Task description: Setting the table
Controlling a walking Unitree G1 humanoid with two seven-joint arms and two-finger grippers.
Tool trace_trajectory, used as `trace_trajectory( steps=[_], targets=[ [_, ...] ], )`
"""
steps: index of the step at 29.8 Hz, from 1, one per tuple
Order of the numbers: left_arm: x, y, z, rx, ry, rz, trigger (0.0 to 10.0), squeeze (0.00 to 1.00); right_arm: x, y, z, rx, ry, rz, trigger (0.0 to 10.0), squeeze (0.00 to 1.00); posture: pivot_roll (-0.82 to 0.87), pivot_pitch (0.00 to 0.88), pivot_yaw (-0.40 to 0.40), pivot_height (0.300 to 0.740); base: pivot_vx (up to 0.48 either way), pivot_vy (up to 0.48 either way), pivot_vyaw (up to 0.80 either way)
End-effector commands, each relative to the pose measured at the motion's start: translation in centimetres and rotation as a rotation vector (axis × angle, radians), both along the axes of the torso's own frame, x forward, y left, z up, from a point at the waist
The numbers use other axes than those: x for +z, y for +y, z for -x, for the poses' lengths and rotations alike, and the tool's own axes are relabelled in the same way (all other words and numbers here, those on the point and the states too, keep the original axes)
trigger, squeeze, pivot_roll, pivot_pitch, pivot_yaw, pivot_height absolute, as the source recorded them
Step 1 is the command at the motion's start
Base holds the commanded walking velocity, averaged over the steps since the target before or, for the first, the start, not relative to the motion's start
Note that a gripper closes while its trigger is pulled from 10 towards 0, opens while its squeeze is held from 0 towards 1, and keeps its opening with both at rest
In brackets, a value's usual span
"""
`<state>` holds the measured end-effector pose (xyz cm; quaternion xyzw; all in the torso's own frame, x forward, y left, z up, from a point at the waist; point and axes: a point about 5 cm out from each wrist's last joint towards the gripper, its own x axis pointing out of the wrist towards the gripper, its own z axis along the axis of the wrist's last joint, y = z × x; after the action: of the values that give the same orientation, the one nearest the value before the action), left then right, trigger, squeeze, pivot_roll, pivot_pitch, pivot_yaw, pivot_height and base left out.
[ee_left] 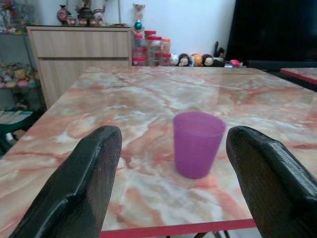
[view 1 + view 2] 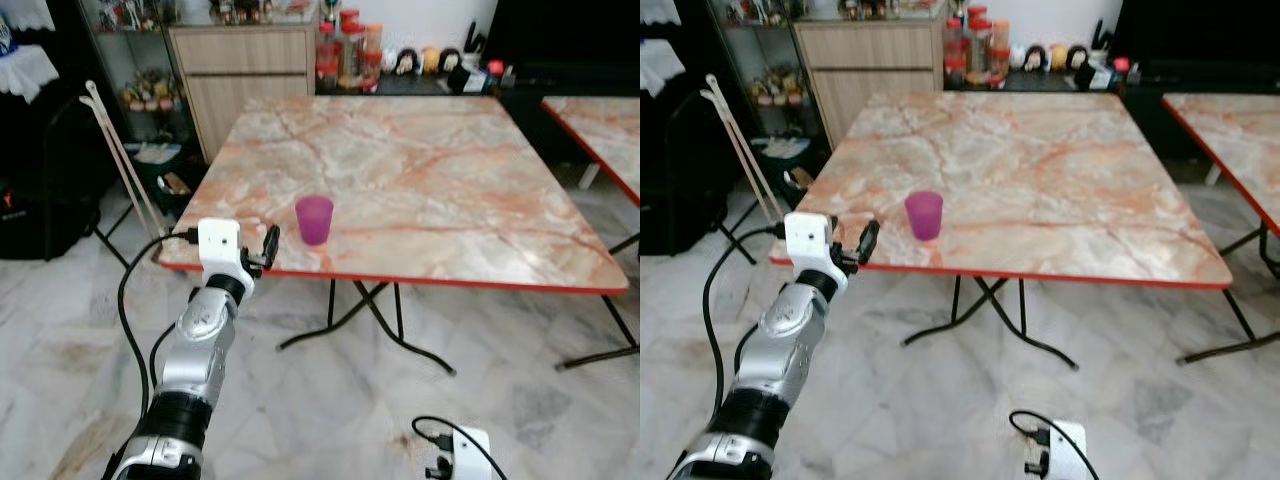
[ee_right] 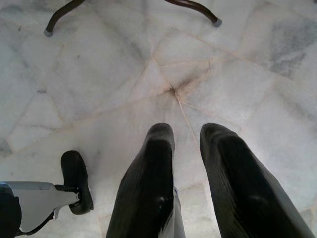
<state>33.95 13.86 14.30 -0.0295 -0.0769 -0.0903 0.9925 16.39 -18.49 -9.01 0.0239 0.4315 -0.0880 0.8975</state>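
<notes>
Two black fingers of the left gripper (image 1: pixel 168 198) are standing wide apart with nothing between them, framing the lower edge of the left wrist view on either side. Straight ahead through that gap, a purple cup (image 1: pixel 197 144) is sitting upright just right of the frame's middle, so its long axis is running vertically and crosswise to the line of approach. In the left eye view the left gripper (image 2: pixel 268 248) is hovering at lower left of centre, level with the near red edge of the marble table (image 2: pixel 450 190), and the cup (image 2: pixel 314 219) is standing just beyond and slightly to the right of it, near but apart. The right gripper (image 3: pixel 185 163) is hanging low at the bottom of the left eye view, pointing at the tiled floor (image 3: pixel 99 74) with its fingers a narrow gap apart and empty, well away from the cup. Judging by this, the left arm is plainly the nearer one, and a short forward reach is looking like all that is needed to bring the fingers around the cup
</notes>
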Motion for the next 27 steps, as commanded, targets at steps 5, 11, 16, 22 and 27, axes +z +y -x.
trace_trajectory(
  steps=[5,11,16,22,27],
  targets=[
    [-0.02,-0.43,-0.11,0.000,-0.008,-0.011,10.0,0.00,-0.09,0.00,0.16,0.002,0.011,0.003,10.0,0.00,0.05,0.000,0.010,0.740,0.244,0.000,-0.20],
    [-0.10,-0.46,-0.15,0.011,-0.012,0.002,10.0,0.00,-0.08,0.03,0.16,0.000,0.009,0.003,10.0,0.00,0.05,0.000,0.009,0.740,0.246,0.000,0.00],
    [-0.10,-0.41,-0.14,0.015,-0.013,0.001,10.0,0.00,-0.08,0.02,0.16,0.002,0.008,0.003,10.0,0.00,0.05,0.000,0.008,0.740,0.245,0.000,0.00],
    [0.01,-0.27,-0.17,0.021,-0.020,0.000,10.0,0.00,-0.08,0.01,0.14,0.008,0.010,0.005,10.0,0.00,0.05,0.000,0.006,0.740,0.245,0.000,0.00],
    [0.06,-0.23,-0.22,0.023,-0.023,0.000,10.0,0.00,-0.09,0.04,0.14,0.016,0.014,0.009,10.0,0.00,0.05,0.000,0.006,0.740,0.244,0.000,0.00]
  ],
)
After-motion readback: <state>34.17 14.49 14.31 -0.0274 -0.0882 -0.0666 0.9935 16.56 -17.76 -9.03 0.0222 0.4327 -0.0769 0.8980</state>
